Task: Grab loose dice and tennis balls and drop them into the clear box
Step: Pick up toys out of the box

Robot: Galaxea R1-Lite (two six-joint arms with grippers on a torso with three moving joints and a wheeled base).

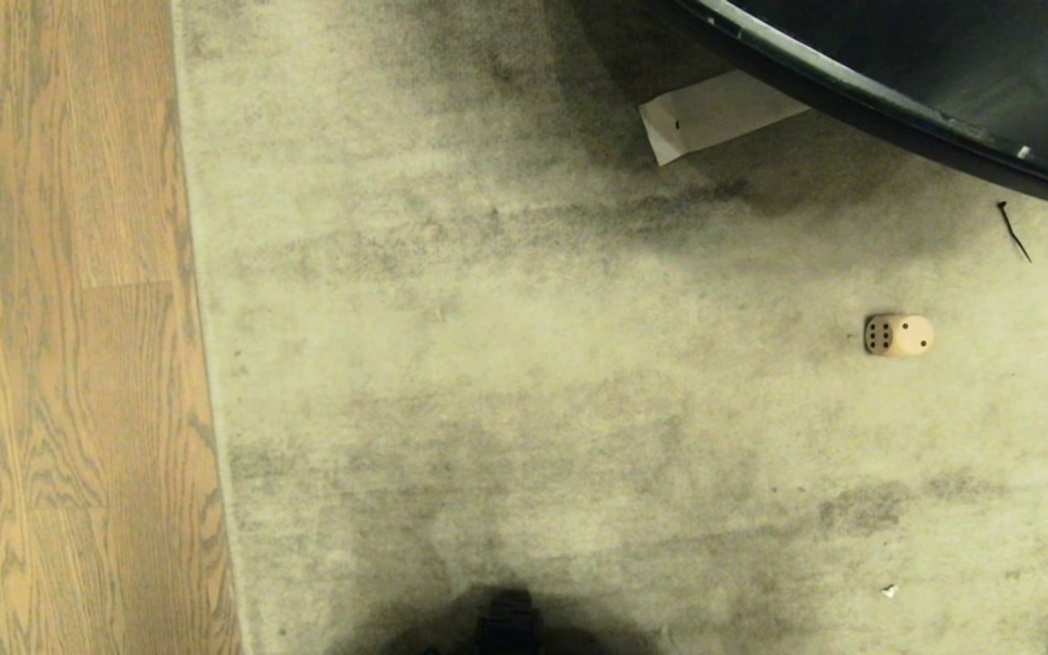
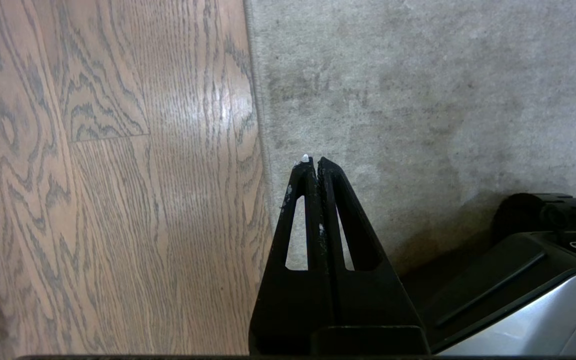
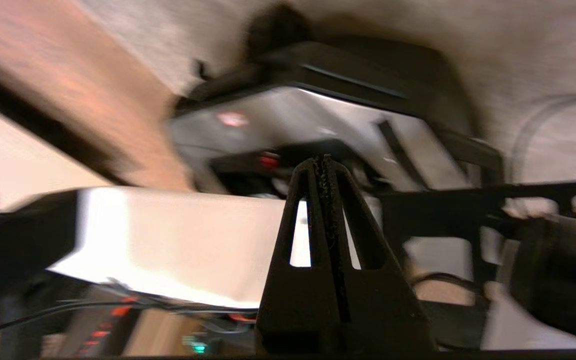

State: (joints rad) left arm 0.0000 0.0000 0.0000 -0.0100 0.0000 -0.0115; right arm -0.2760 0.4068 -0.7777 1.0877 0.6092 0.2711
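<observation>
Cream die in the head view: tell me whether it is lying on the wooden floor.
No. The cream die rests on the grey carpet, well to the right of the wooden floor.

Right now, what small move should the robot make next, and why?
Probably swing the right tool, shut and empty, toward the cream die. It lies loose on the rug at the robot's right; no clear box or tennis ball shows. The left tool hangs shut by the wood floor.
</observation>
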